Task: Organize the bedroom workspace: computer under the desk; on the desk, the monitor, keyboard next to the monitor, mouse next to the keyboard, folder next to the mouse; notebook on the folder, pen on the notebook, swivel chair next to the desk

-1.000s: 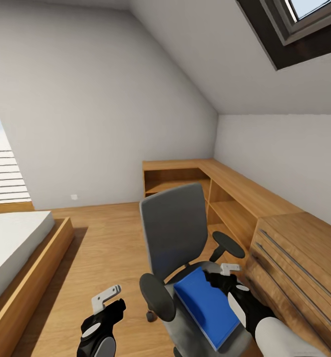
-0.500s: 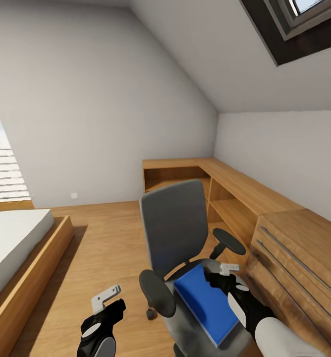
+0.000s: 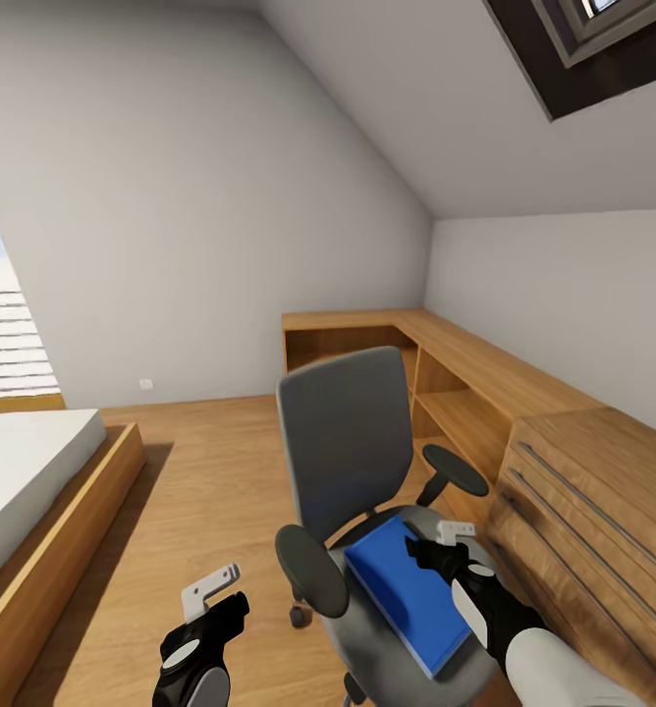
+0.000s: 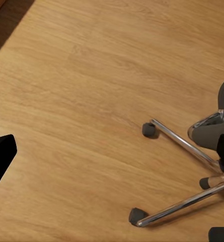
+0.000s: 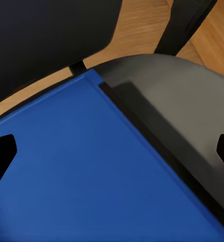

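A thin, glossy bright blue folder [image 3: 407, 592] lies flat on the matte grey swivel chair [image 3: 353, 462] seat, the right gripper [image 3: 434, 550] hovering above it spread wide and empty, the left gripper's [image 3: 215, 595] opening unclear.

No readable text, labels, brands, numbers or signs in any view; all visible surfaces plain, unmarked.

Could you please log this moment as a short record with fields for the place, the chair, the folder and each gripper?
place: attic bedroom, wood floor
swivel chair: upright, beside the wooden drawer unit
folder: blue, lying flat on the chair seat
right gripper: open, over the folder's edge
left gripper: above the floor beside the chair base; state cannot be told
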